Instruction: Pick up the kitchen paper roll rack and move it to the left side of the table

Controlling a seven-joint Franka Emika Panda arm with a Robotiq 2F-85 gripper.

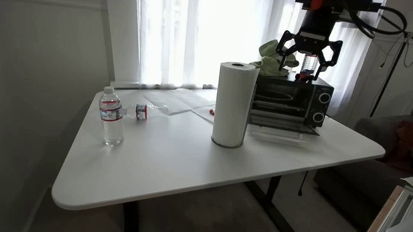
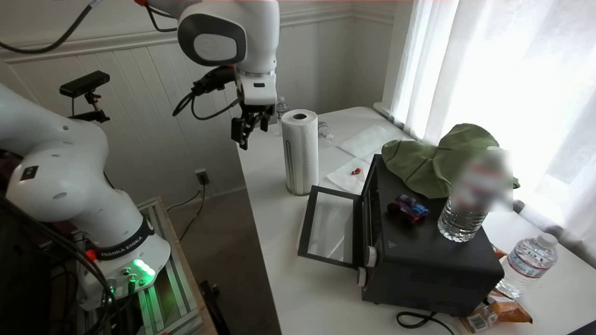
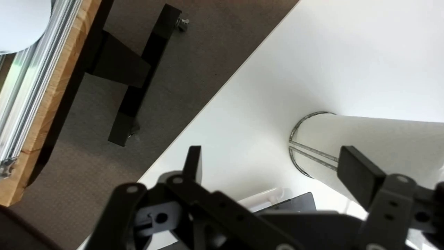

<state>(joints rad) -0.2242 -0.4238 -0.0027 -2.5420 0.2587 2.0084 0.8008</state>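
Claw (image 1: 298, 74) points downward, spread wide, near the paper roll rack (image 1: 233, 105).

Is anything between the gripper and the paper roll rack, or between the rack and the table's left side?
Nothing visible stands between the open gripper and the paper roll rack. Toward the table's left end in an exterior view, an upright water bottle and, behind it, a second bottle on its side could obstruct a low carry.

Light pouring through window (image 1: 224, 35), burnt right out to white — claw (image 1: 299, 72) dark against glare, floor (image 1: 198, 212) dim. Exterior view: blurred patch smothers upper bottle (image 2: 461, 225). Wrist view: soft shadow across worktop (image 3: 225, 139) beside paper roll (image 3: 374, 139).
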